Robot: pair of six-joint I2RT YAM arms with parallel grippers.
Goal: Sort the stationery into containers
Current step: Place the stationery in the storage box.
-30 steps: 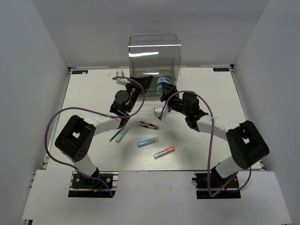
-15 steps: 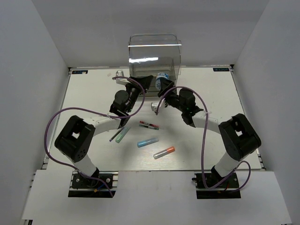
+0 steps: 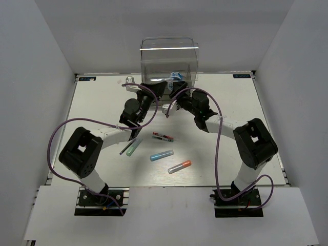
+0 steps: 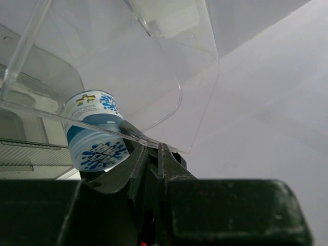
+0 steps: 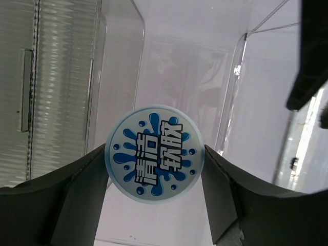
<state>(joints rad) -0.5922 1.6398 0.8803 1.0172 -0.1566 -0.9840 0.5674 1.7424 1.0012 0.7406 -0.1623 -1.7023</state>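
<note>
The tall clear plastic box-shaped organiser (image 3: 169, 56) stands at the far middle of the white table (image 3: 97, 102), and both arms reach up to its front; the left gripper (image 3: 155, 90) sits at the lower front with its jaws drawn narrow, and from the left wrist view they look pinched on the rim of the organiser's transparent lid (image 4: 146, 77), holding it open; the right gripper (image 3: 176, 88) is just beside it on the right, its jaws spread wide around the small round blue-white jar (image 3: 177, 77), one finger (image 5: 77, 179) pressed to each side of it; the jar is up off the table, right at the organiser's lower front and at the lid's clear panel, though whether it is already inside the organiser I cannot tell; its face shows blue splashes and printed characters.

The rest lies on the table, nearer the arm bases and well apart from the organiser: a white pen with red marks (image 3: 163, 136) in the middle; a teal-green marker (image 3: 134, 147) to the left with a dark thin pen (image 3: 125, 148) just beside it; a light blue marker (image 3: 161, 155) below; an orange-tipped marker (image 3: 179, 166) nearest of all.
</note>
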